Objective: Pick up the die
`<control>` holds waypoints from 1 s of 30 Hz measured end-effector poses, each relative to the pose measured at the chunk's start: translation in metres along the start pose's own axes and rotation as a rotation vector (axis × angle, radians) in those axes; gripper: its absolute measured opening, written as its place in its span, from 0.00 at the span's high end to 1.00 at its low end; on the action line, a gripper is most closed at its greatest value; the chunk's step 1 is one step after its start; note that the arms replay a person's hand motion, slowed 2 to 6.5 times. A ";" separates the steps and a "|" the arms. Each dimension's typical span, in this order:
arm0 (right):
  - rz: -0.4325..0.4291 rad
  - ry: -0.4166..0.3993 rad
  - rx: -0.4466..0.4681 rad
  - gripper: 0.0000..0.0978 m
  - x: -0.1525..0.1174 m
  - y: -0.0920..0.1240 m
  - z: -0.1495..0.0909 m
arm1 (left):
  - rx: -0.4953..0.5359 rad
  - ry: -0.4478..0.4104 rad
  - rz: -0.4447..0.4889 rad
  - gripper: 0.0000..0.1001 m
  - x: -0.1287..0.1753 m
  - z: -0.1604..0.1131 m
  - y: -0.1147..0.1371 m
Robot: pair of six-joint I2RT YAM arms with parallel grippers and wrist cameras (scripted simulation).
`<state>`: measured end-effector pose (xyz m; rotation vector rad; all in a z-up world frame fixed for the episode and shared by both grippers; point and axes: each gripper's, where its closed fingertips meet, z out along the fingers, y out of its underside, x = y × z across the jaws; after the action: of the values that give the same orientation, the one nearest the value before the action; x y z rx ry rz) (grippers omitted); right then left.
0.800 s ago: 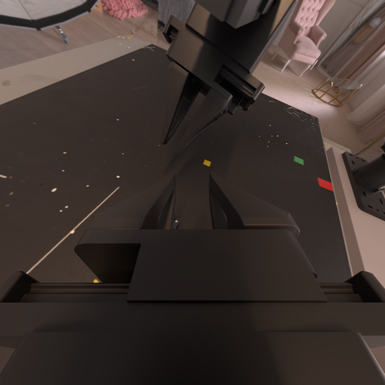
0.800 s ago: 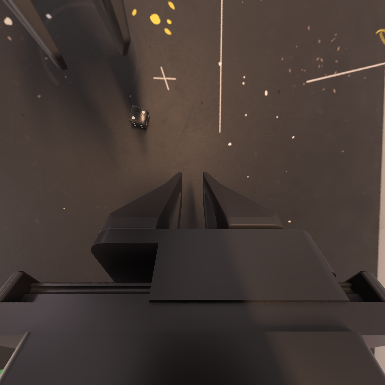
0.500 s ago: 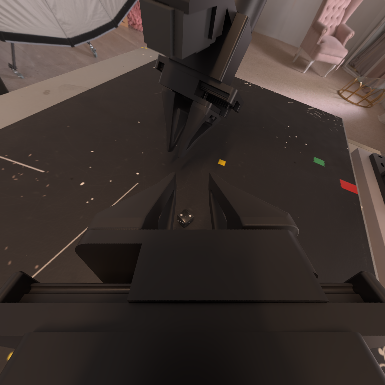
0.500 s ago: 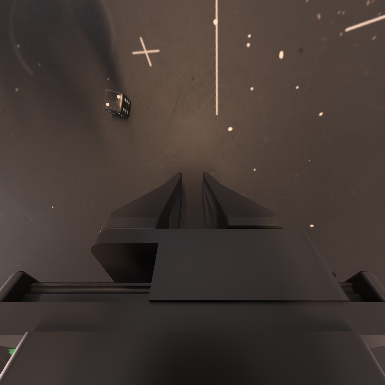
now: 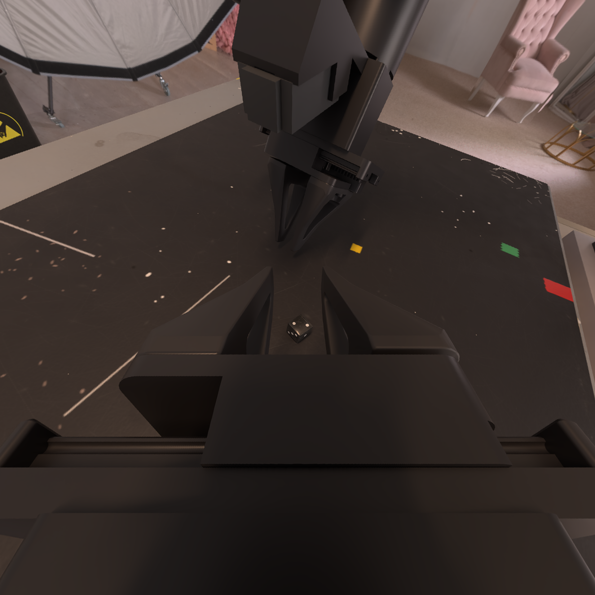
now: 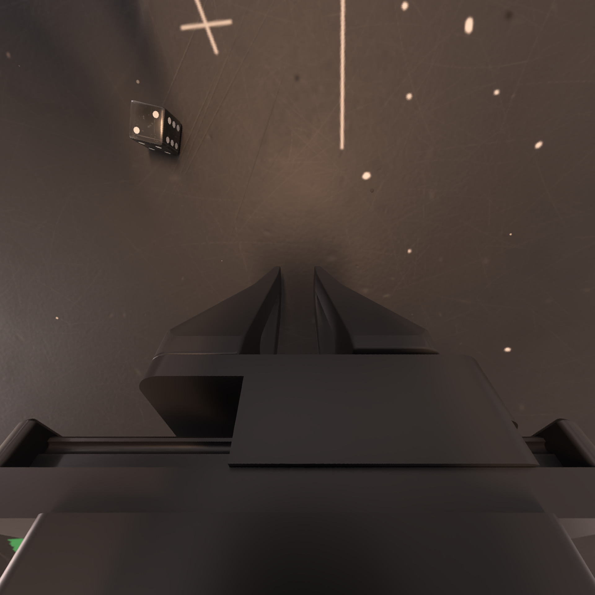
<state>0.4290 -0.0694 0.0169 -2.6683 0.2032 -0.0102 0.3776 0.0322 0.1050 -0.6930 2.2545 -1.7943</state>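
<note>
1. Left wrist view: left claw open, fingers well apart, nothing held. The die, black with pale pips, sits on the dark bench in the gap between the fingers, touching neither and far from every bench edge. Right claw hangs beyond it, tips close above the bench, nearly shut and empty.
2. Right wrist view: right claw holds only a narrow slit. Die lies ahead and off to the left, near a chalk cross.
3. Handling (judgement): small, rigid, light; glossy faces look slippery. Pinch two opposite flat faces squarely, not the corners, or it may twist out.
</note>
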 end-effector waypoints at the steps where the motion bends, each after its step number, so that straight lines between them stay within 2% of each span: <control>1: -0.001 0.000 -0.003 0.83 0.000 0.000 0.001 | 0.000 0.000 0.000 0.75 0.000 0.000 0.000; 11: -0.006 0.006 -0.006 0.81 -0.001 0.001 0.003 | 0.004 -0.003 0.004 0.76 0.000 0.000 0.000; 18: -0.004 0.020 -0.007 0.72 -0.001 -0.001 0.000 | 0.004 -0.007 0.005 0.76 0.000 -0.001 0.001; 24: 0.005 0.031 0.058 0.70 -0.011 -0.018 -0.009 | 0.007 -0.010 0.008 0.76 -0.001 -0.001 0.000; 30: 0.007 0.037 0.111 0.70 -0.036 -0.043 -0.011 | 0.016 -0.017 0.013 0.76 -0.002 -0.002 -0.001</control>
<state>0.3987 -0.0314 0.0471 -2.5579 0.2168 -0.0668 0.3787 0.0349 0.1062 -0.6867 2.2269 -1.7920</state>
